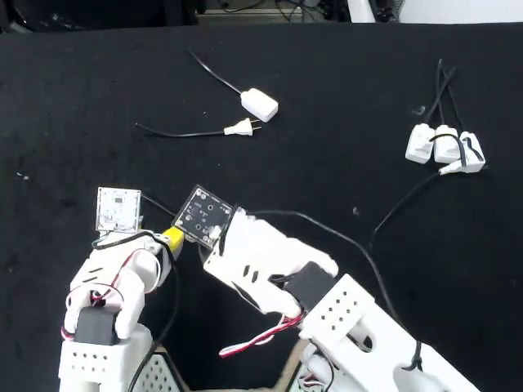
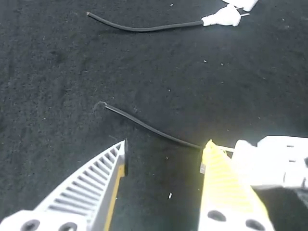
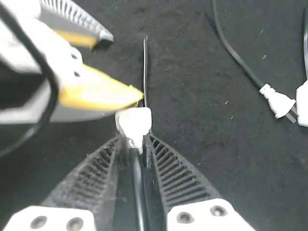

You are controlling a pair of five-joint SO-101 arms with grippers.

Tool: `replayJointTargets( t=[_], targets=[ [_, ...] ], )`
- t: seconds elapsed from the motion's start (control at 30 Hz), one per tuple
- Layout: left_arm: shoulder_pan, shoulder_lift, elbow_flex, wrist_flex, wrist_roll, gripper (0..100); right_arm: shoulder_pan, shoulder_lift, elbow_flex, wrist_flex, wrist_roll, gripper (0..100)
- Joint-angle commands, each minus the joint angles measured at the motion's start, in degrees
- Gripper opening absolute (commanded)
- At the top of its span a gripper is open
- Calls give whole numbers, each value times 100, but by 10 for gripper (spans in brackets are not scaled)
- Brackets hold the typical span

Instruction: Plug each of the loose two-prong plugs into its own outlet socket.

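Observation:
My right gripper (image 3: 134, 140) is shut on a small white two-prong plug (image 3: 134, 122); its short black cable (image 3: 145, 72) runs away over the black table. My left gripper (image 2: 163, 156) stands open right beside it, its yellow fingertip (image 2: 211, 159) touching the cable next to the held plug (image 2: 245, 153). In the high view both grippers meet at the lower left, the left gripper (image 1: 168, 238) beside the right gripper (image 1: 214, 235). A second loose plug (image 1: 239, 127) lies farther back, next to a white outlet socket (image 1: 260, 104).
Three white sockets (image 1: 445, 144) sit grouped at the right with black cables, and another plug (image 1: 448, 169) lies just before them. A long black cable (image 1: 359, 245) runs over the mat by the right arm.

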Motion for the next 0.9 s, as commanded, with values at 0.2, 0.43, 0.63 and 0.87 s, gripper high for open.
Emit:
replayJointTargets(
  t=[0.2, 0.43, 0.63, 0.87],
  targets=[
    [92, -62, -101, 35, -26, 256, -53, -198, -488, 132, 79, 10],
    [-470, -62, -268, 35, 229, 256, 1020, -198, -637, 800, 835, 10],
    [-549, -26, -215, 35, 413, 256, 1538, -189, -1701, 2312, 1626, 10],
    [-549, -18, -198, 35, 413, 256, 2101, 971, -2756, 3305, 2646, 10]
  ],
)
